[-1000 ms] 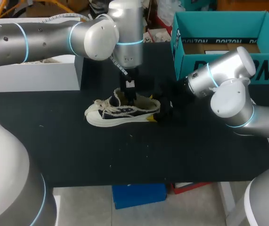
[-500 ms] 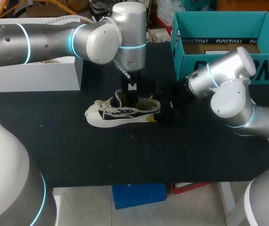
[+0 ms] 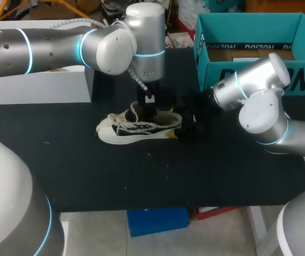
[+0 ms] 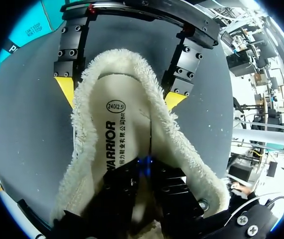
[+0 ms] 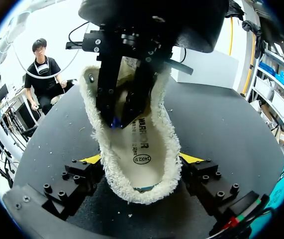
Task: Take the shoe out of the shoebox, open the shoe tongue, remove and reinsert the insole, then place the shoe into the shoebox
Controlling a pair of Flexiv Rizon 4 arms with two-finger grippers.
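Right now the low black-and-cream canvas shoe with the fleecy lining (image 3: pixel 136 127) lies on its sole on the black tabletop (image 3: pixel 88 170), toe towards my left side, well apart from the open teal cardboard shoebox (image 3: pixel 203 53) at the far right. My right gripper (image 5: pixel 141 159) sits at the heel, its jaws clenched on the shoe, one yellow tip pressed against each side of the fleece collar. My left gripper (image 3: pixel 149 113) comes straight down into the shoe's opening, its dark tips down on the cream printed insole (image 5: pixel 142 149), which lies flat inside the shoe. Whether the left jaws pinch the insole or merely rest on it, I cannot tell.
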